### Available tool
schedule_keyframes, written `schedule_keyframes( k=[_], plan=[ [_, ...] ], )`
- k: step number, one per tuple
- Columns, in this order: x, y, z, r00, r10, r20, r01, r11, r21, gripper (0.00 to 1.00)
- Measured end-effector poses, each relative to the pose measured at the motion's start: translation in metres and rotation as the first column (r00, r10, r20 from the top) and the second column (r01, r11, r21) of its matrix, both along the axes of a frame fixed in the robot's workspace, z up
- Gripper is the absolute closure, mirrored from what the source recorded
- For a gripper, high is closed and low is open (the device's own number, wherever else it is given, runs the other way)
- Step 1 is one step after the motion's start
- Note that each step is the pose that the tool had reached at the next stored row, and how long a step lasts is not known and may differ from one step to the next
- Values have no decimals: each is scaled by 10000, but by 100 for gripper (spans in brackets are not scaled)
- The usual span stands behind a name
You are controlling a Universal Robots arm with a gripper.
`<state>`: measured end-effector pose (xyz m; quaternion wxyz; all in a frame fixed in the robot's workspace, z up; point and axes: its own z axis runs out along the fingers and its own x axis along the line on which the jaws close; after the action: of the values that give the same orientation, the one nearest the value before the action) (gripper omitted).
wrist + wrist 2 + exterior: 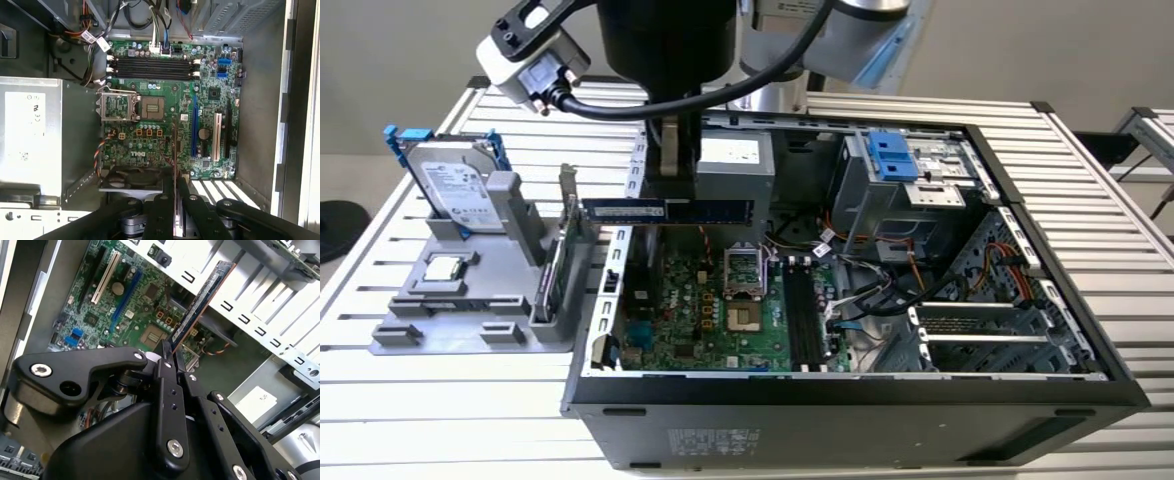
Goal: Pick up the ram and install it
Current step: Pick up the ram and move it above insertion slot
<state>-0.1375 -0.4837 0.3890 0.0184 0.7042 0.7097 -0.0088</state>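
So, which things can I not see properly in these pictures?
The ram is edge-on in both wrist views; chips hidden.
The tool hides the ram's held end, second wrist view.
The memory slots: latches too small, first wrist view.
The arm is cut off by the exterior view's top edge.

Dark-blue ram (pixel 670 210); green motherboard (pixel 720 310); matte black hand (pixel 169 356); silver, ribbed surface (pixel 454 420); grey tray (pixel 454 335); black computer case (pixel 854 415); blue drive latches (pixel 891 155).

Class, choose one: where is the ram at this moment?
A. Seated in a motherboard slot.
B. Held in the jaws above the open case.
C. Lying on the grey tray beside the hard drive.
B: the jaws grip the ram over the open case, clear of the motherboard and its slots.
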Motion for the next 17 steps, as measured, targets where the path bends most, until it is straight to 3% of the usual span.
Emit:
schedule_keyframes(
  k=[17],
  plan=[
    [160,0,0,10000,0,0,0,10000,0,100]
  ],
)
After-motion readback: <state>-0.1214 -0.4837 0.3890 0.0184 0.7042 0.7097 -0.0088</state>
